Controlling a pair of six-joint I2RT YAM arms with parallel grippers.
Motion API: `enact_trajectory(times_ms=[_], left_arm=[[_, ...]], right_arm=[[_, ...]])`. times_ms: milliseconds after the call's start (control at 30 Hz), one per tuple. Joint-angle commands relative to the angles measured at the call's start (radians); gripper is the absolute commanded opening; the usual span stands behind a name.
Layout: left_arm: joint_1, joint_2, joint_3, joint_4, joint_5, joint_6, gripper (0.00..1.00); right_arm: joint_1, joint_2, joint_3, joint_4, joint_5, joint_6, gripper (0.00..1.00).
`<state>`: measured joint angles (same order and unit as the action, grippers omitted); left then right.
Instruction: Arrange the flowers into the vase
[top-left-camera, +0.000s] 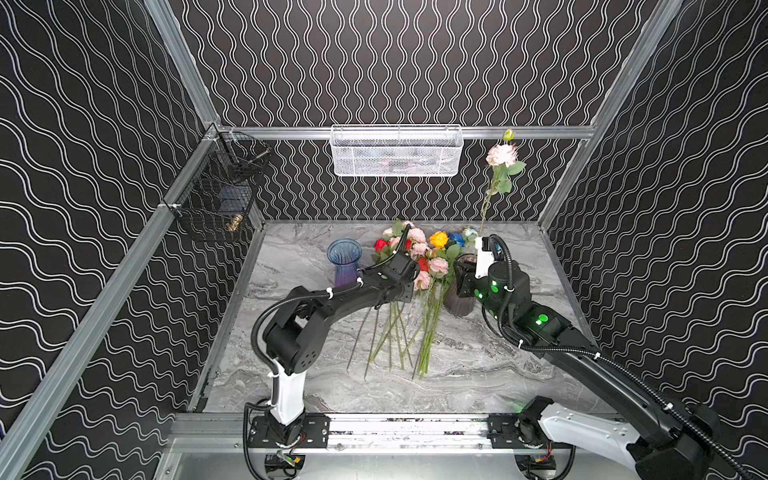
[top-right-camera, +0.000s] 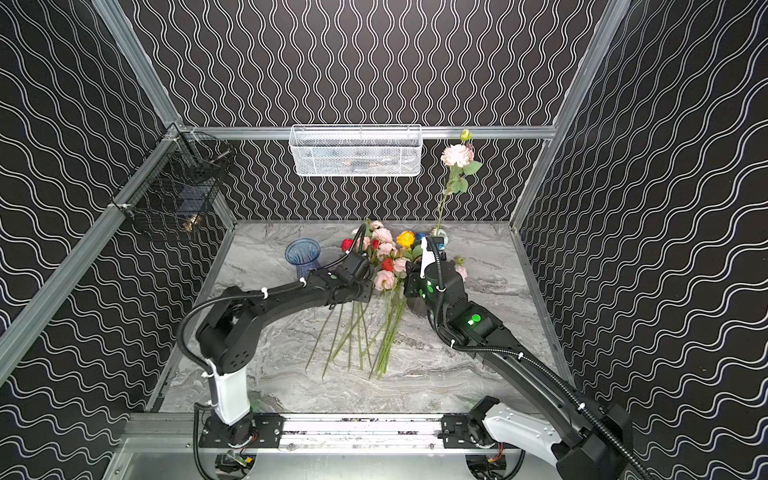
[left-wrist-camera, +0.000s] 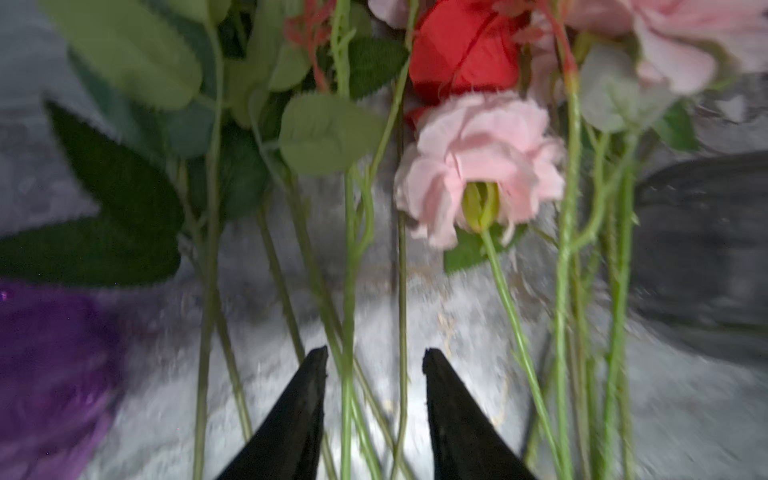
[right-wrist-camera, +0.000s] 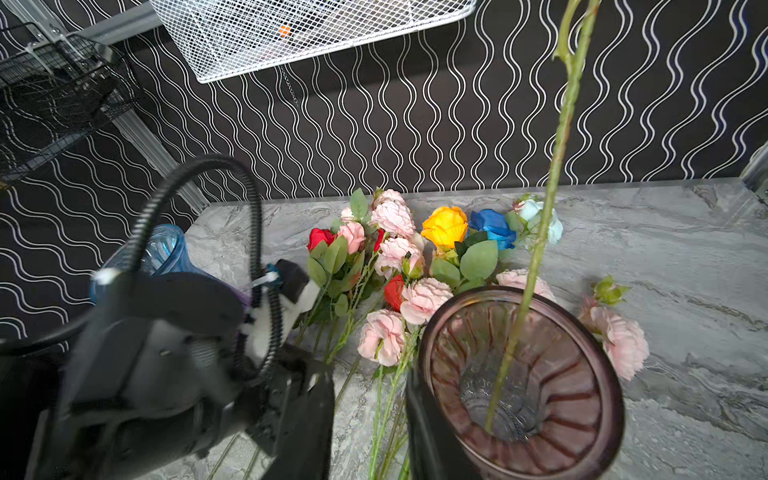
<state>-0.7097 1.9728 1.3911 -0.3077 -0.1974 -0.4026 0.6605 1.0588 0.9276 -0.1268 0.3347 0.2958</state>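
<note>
Two black fingers (left-wrist-camera: 299, 415) of the left gripper (left-wrist-camera: 374, 357) fill the foreground of its wrist view. They are spread apart low over the table (top-left-camera: 498, 374), with at least two green stems (left-wrist-camera: 348, 291) running between them and more just beside; nothing is pinched yet. That is the first hazard: closing here would likely catch more than one stem. Leaves and blooms in the pile of flowers (top-left-camera: 438, 266) overlap, so a lift could drag neighbours along or drop one halfway. The pile lies mid-table, between the blue vase (top-left-camera: 344, 253) and the dark vase (right-wrist-camera: 582, 386). One tall flower (top-left-camera: 503, 154) already stands in the dark vase, leaning in its wide mouth. It looks top-heavy, so a knock to the rim could tilt it out. The right gripper (right-wrist-camera: 370, 390) is the likely cause. Its fingers stand a little apart with nothing seen between them, one just beside the vase's outer wall, touching or not I cannot tell. A sideways move there could shove the vase. The left arm (top-left-camera: 332, 299) and right arm (top-left-camera: 552, 332) are also near each other over the stems. The left arm passes just beside the blue vase, which a rising forearm might clip.
</note>
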Motion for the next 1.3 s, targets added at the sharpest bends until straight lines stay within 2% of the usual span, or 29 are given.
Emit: enact_trajectory(times_ms=[0, 133, 233, 467, 600, 1000, 1267], left_arm=[[0.006, 0.053, 0.046, -0.023, -0.057, 0.068, 0.42], [0.017, 0.111, 0.093, -0.034, -0.06, 0.097, 0.39], [0.025, 0.129, 0.101, -0.028, -0.045, 0.101, 0.27], [0.042, 0.122, 0.087, -0.005, 0.015, 0.09, 0.11], [0.047, 0.059, 0.047, 0.018, 0.031, 0.061, 0.01], [0.053, -0.269, -0.161, 0.208, 0.142, -0.044, 0.0], [0.054, -0.489, -0.296, 0.408, 0.234, -0.086, 0.0]], right_arm=[[0.0, -0.007, -0.003, 0.028, 0.005, 0.005, 0.31], [0.0, -0.02, -0.009, 0.022, 0.013, 0.0, 0.31], [-0.001, -0.026, -0.011, 0.02, 0.015, -0.003, 0.32], [-0.001, -0.032, 0.007, 0.005, 0.018, -0.009, 0.31], [-0.001, -0.046, 0.013, 0.003, 0.013, -0.008, 0.31], [-0.001, -0.046, 0.025, 0.01, 0.0, -0.002, 0.31], [-0.001, -0.063, 0.03, 0.015, -0.078, 0.009, 0.31]])
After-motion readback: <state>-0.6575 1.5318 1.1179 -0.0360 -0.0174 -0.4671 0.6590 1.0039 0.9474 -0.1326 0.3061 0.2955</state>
